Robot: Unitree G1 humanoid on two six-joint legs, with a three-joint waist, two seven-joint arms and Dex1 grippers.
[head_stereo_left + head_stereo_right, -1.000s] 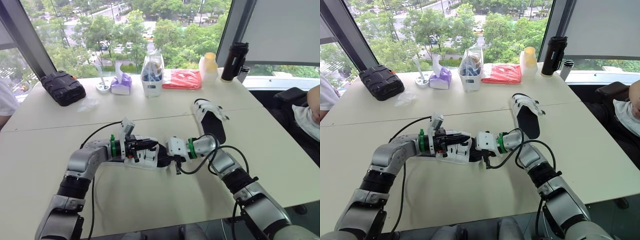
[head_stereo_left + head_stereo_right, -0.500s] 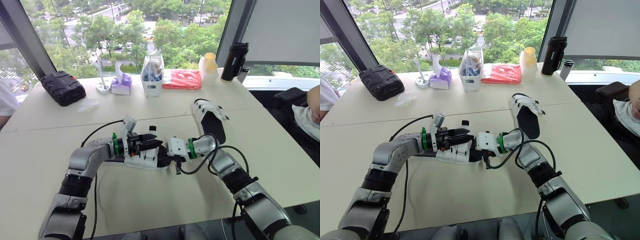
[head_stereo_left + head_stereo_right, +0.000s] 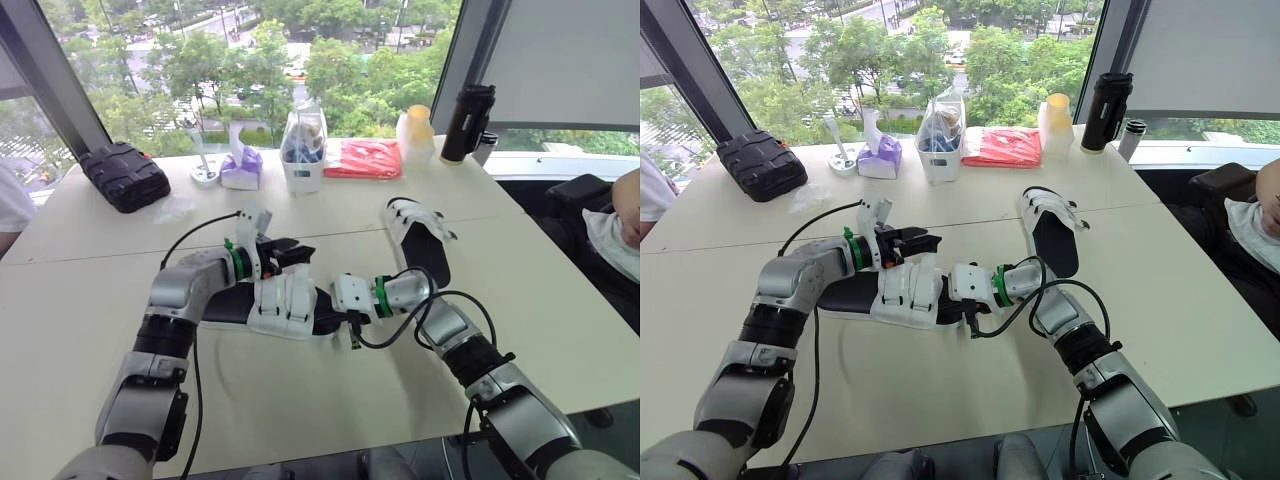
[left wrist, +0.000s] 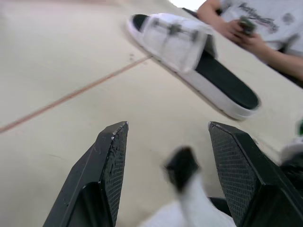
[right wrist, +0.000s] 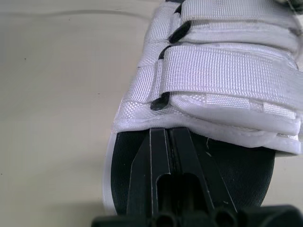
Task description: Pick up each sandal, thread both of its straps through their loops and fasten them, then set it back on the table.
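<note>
Your near sandal (image 3: 285,305) lies flat in the middle of the desk (image 3: 90,300), black footbed up, with both white straps (image 5: 222,71) laid across it and their ends tucked through the black loops. Your right claw (image 5: 169,135) is fully closed, fingers pressed together with nothing visibly pinched between them. It rests on the footbed at the open end, with its tips at the edge of the nearer strap. Your left claw (image 4: 168,126) is partly open and holds nothing. It hangs over the desk just beyond the sandal's far side. A blurred black-tipped white shape shows low between its fingers; you cannot tell whether it touches them. The second sandal (image 3: 420,240) lies on the desk further back on your right, apart from both claws. A seated person's hands (image 4: 246,35) show beyond it.
</note>
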